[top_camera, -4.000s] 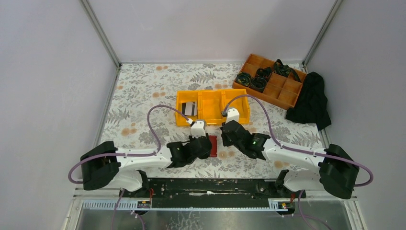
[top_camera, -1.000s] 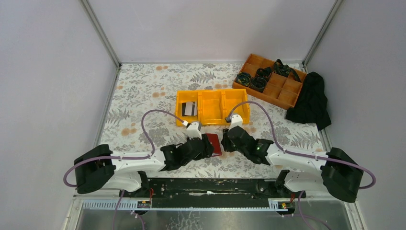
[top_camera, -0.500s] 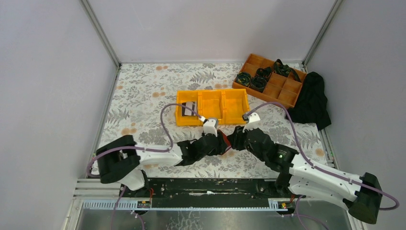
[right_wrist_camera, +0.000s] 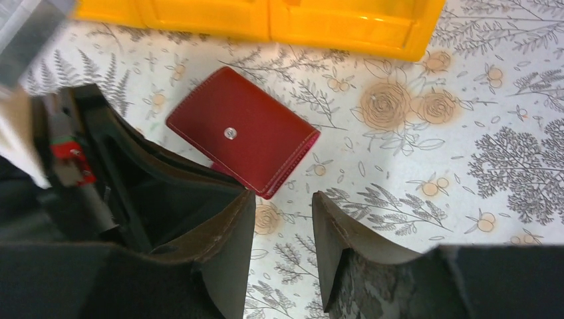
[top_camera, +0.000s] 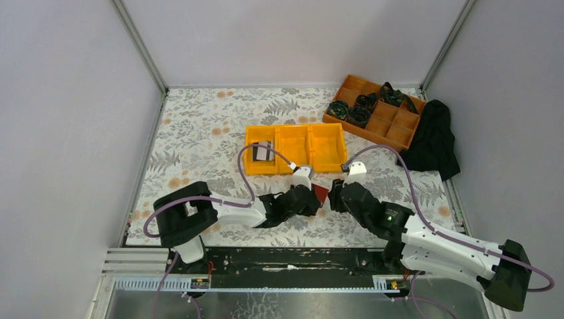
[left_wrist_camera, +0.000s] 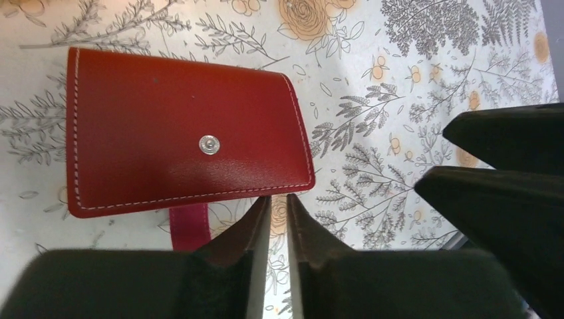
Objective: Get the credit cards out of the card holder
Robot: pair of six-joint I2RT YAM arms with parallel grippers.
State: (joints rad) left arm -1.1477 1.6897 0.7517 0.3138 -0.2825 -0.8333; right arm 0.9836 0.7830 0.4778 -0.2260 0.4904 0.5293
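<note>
The red card holder [left_wrist_camera: 186,129] lies flat and unsnapped on the flowery cloth [right_wrist_camera: 399,133], just in front of the yellow bin [right_wrist_camera: 266,20]. Some credit cards sit in the bin's left box. I think more are inside the holder. The left gripper [left_wrist_camera: 276,203], also in front of the bin, has its fingers almost together and empty. Its tips are at the holder's edge, maybe to lift the flap. The right gripper [right_wrist_camera: 282,212] hangs close by, fingers apart and empty, likely to help.

Left hand [left_wrist_camera: 278,199] narrowly parted, right hand [right_wrist_camera: 282,199] wider.
</note>
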